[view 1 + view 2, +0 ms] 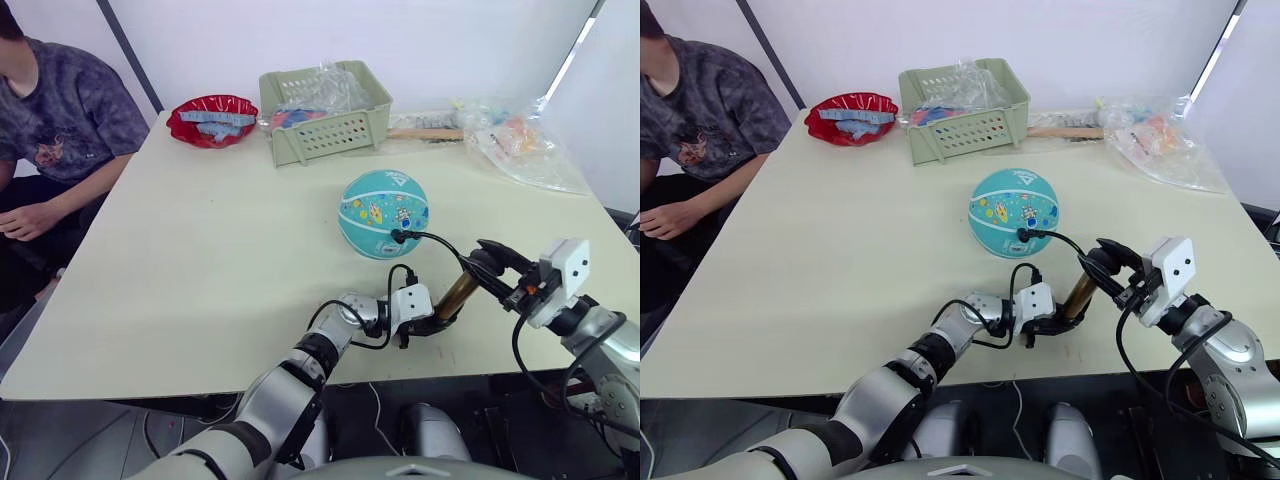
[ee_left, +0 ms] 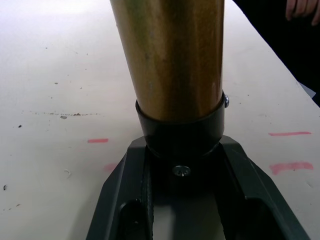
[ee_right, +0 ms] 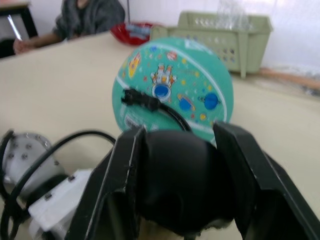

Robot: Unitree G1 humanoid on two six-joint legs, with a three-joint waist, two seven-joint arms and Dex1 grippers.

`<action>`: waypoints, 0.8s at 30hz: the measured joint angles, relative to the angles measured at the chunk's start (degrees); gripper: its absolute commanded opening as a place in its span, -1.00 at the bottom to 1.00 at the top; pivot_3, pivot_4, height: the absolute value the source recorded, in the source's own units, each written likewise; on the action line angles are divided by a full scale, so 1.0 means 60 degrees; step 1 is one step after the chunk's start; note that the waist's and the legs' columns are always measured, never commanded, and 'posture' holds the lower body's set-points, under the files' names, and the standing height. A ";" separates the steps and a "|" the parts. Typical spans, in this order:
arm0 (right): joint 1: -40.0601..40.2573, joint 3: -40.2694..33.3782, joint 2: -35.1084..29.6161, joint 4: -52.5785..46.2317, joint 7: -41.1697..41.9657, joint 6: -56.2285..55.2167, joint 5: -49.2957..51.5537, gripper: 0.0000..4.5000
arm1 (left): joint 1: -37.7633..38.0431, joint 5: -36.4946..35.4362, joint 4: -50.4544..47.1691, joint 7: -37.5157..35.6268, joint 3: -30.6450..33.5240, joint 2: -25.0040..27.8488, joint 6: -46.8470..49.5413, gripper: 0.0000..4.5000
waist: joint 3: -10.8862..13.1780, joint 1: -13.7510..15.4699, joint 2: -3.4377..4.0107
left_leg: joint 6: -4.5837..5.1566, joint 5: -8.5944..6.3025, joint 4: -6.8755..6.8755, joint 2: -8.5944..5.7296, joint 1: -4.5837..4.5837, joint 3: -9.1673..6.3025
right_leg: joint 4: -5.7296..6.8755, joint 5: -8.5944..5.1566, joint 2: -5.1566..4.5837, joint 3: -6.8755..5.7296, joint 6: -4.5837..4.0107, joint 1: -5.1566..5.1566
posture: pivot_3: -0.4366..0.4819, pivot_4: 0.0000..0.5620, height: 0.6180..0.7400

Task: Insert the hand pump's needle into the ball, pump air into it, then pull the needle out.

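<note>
The teal ball (image 1: 384,213) rests on the table's middle right. A black fitting (image 1: 400,237) sits against its near side, joined by a thin black hose (image 1: 440,246) to the hand pump (image 1: 457,295); the needle itself is hidden. The pump's gold-brass cylinder stands tilted near the front edge. My left gripper (image 1: 428,324) is shut on the pump's black base cap (image 2: 181,142). My right gripper (image 1: 497,268) is shut on the black T-handle (image 3: 180,182) at the top. The ball (image 3: 172,90) and fitting (image 3: 139,99) also appear in the right wrist view.
A green basket (image 1: 325,110) and a red bowl (image 1: 212,121) stand at the back of the table. Clear plastic bags (image 1: 515,138) lie at the back right. A person (image 1: 55,130) sits at the table's left side, a hand on the lap.
</note>
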 measured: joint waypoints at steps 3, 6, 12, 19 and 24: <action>-0.0085 -0.0030 -0.0098 -0.0080 0.0004 0.0129 0.0039 -0.29 | -0.0003 0.0000 0.0000 0.0000 0.0001 -0.0003 -0.0001 -0.50 | 0.0001 0.0001 0.0005 | 0.0000 0.0000 0.0000 0.0001 0.0000 0.0000 | 0.0000 0.0000 0.0000 0.0000 0.0000 -0.0001 | -0.05 -0.47 1.00; -0.0497 -0.0222 -0.0511 -0.0095 0.0081 0.0622 0.0257 -0.29 | -0.0023 -0.0007 -0.0003 -0.0002 0.0008 -0.0029 -0.0008 -0.50 | 0.0024 0.0003 0.0028 | 0.0000 0.0000 0.0000 -0.0004 -0.0007 0.0003 | -0.0002 0.0001 -0.0005 0.0001 -0.0001 -0.0004 | -0.05 -0.47 1.00; -0.1607 -0.0833 -0.1558 -0.0080 0.0382 0.1783 0.1199 -0.29 | -0.0028 -0.0127 -0.0010 -0.0052 0.0043 -0.0096 -0.0029 -0.50 | 0.0095 0.0022 0.0101 | 0.0001 0.0001 0.0001 -0.0032 -0.0030 0.0006 | -0.0002 0.0003 -0.0022 0.0002 -0.0001 -0.0018 | -0.05 -0.47 1.00; -0.2744 -0.1814 -0.2522 0.0131 0.0586 0.2667 0.2500 -0.29 | -0.0039 -0.0133 -0.0011 -0.0042 0.0052 -0.0108 -0.0031 -0.50 | 0.0149 0.0021 0.0103 | 0.0001 0.0002 0.0007 -0.0037 -0.0033 0.0010 | -0.0001 0.0007 -0.0031 0.0005 0.0005 -0.0016 | -0.05 -0.47 1.00; -0.3651 -0.2327 -0.3032 0.0379 0.0542 0.3195 0.3308 -0.29 | -0.0047 -0.0135 -0.0012 -0.0042 0.0054 -0.0114 -0.0037 -0.50 | 0.0160 0.0023 0.0108 | 0.0001 0.0002 0.0007 -0.0040 -0.0034 0.0010 | -0.0001 0.0018 -0.0035 0.0004 0.0024 -0.0016 | -0.05 -0.47 1.00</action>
